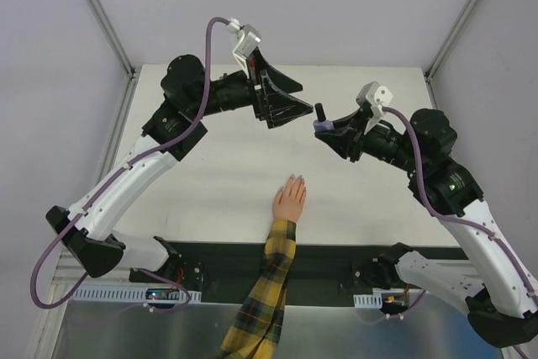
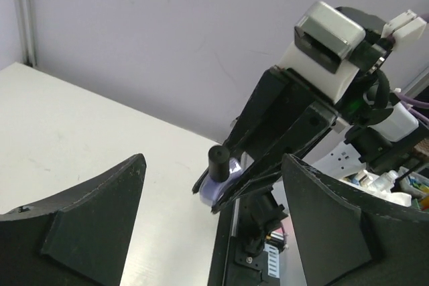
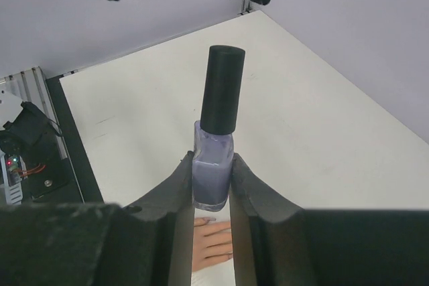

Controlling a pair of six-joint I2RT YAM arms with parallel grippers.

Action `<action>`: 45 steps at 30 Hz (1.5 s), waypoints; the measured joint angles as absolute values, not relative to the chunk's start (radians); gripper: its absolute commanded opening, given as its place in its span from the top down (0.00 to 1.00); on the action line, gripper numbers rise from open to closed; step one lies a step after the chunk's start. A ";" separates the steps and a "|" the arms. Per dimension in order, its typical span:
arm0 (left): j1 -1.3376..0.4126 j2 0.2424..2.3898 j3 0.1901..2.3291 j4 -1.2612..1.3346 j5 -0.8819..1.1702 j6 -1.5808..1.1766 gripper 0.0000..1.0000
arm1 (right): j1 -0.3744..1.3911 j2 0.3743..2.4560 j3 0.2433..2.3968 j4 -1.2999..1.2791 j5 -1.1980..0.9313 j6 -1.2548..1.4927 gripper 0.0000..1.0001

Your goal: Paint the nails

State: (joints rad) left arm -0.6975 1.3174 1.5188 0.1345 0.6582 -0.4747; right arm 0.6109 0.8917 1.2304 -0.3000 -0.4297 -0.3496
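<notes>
Purple polish bottle (image 3: 213,172) sits pinched upright in the right gripper (image 3: 212,165), held up off the table (image 1: 210,182), black cap (image 3: 221,88) on. Left gripper (image 1: 296,100) is spread wide right in front of it, cap roughly lined up with the gap, nothing touching yet. Hand (image 1: 289,199) lies flat on the table between the arms, near the front edge, nails (image 1: 294,179) pointing away from the bases. They're too small to tell for sure but look painted. So basically the painting looks done, with the cap back on.
</notes>
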 measured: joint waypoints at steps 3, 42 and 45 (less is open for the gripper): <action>-0.713 1.371 1.584 0.117 0.699 -0.476 0.30 | 0.611 0.892 1.230 -0.303 -0.421 -0.351 0.99; -0.779 1.478 1.709 -0.043 0.778 -0.410 1.00 | 0.613 0.871 1.230 -0.305 -0.401 -0.352 0.74; -0.779 1.478 1.709 -0.043 0.788 -0.410 1.00 | 0.617 0.870 1.230 -0.307 -0.402 -0.352 0.68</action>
